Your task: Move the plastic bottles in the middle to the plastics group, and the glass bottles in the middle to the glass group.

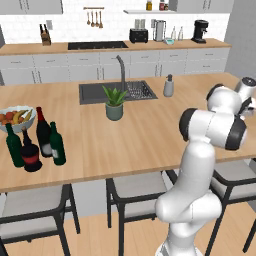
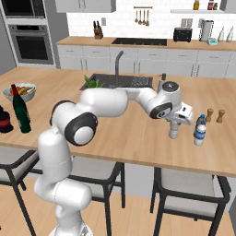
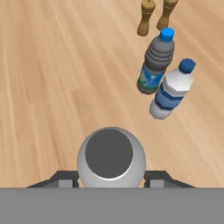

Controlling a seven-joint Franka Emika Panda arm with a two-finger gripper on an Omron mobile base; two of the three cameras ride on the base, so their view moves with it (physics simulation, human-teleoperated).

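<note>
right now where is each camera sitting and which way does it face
Left base view: behind the arm's left, looking forward and down over the counter toward the sink; the white arm rises at lower right.
Right base view: behind the arm's right, facing the same counter; the arm reaches right, its gripper over the small clear bottle.
Hand view: on the hand, looking down onto that bottle's top between the fingertips, with two blue-labelled bottles beyond.
Shared: both base views show the sink and the wine bottle.
</note>
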